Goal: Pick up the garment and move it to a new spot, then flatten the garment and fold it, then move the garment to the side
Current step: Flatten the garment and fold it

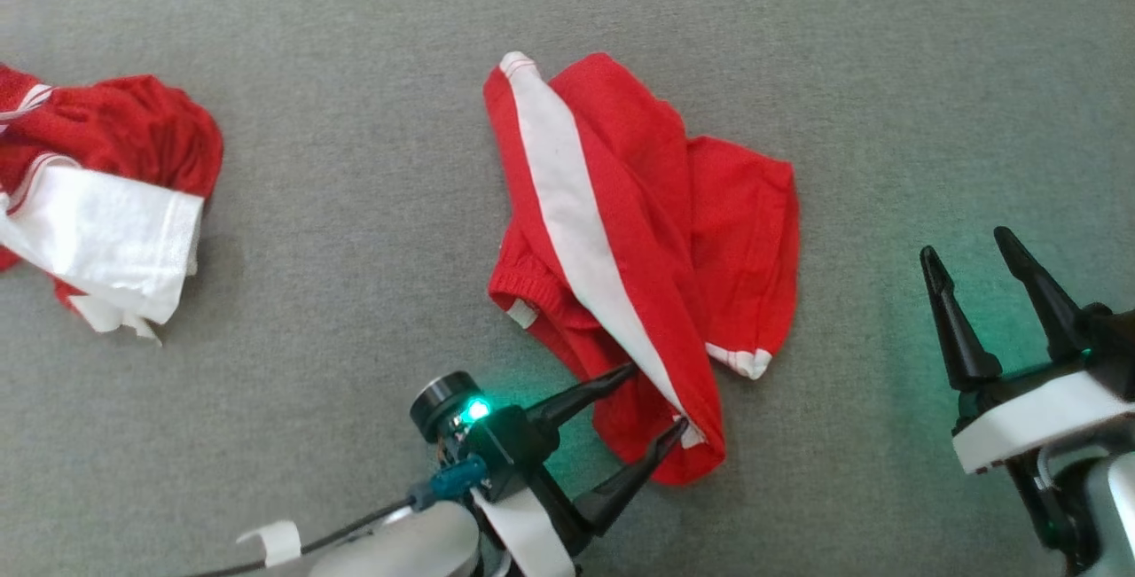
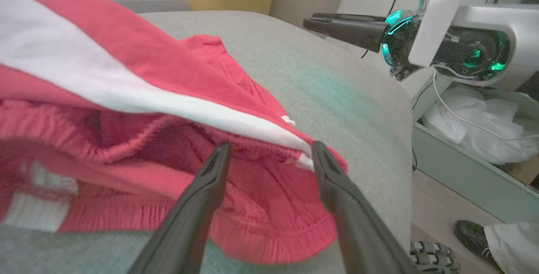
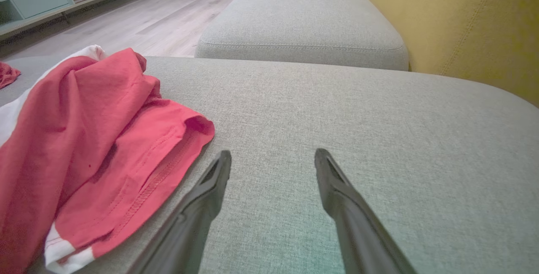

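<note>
Your left gripper has its jaws spread wide with nothing pinched between them. Its two tips sit over the near hem of the red shorts, one on each side of the lower end of the white side stripe. You cannot tell whether the tips touch the cloth. The shorts lie crumpled at the middle of the grey sofa cushion, elastic waistband toward the left gripper and one leg folded out to the right. Your right gripper is also wide open and holds nothing. It hangs over bare cushion, well apart from the shorts, on their right side. A second red-and-white garment lies bunched at the cushion's far left edge. In the left wrist view, a dark shoe of a person shows on the floor, low right.
</note>
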Tool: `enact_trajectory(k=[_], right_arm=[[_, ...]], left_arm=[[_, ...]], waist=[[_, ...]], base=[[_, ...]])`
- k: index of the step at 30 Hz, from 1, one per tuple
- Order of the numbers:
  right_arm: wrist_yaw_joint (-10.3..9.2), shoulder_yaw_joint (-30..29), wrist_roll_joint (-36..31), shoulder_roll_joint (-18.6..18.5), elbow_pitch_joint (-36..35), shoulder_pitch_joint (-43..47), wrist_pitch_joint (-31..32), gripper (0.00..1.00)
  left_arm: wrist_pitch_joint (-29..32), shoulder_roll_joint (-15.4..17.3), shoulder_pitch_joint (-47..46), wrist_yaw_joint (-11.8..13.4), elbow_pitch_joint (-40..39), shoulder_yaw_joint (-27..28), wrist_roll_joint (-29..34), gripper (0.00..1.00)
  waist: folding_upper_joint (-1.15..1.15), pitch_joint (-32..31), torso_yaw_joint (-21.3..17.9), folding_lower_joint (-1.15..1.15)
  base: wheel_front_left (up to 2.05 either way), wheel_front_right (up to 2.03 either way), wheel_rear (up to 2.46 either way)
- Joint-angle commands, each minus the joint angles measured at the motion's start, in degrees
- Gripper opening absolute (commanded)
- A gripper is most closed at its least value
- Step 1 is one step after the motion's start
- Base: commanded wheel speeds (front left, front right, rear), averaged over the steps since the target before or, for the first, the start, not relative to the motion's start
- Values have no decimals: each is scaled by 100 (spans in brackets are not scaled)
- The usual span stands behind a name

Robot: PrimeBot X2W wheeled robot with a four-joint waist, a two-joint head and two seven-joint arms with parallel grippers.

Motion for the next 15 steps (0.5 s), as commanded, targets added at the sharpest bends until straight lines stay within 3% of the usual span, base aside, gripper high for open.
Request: enact_trajectory(k=[1,12,13,15], right_arm=[[-5,74,28,-142,-150,-15,0,100],[-5,126,31,-151,-135,-147,3,100],[-5,137,33,-153,-130,-162,3,100],[-5,158,37,-158,-115,-186,-2,100]], left_arm=[[-61,9,51,20,-142,190,-43,100],[503,-88,-37,-213,78,49,-403,100],[577,-98,-80,-173,147,44,-383,100],[647,-146,-172,138,374,103,-262,100]], waist=[[0,6,22,0],[0,196,46,0],[0,210,38,0],[0,226,24,0]], base=[[0,0,0],[0,0,0],[0,0,0],[0,0,0]])
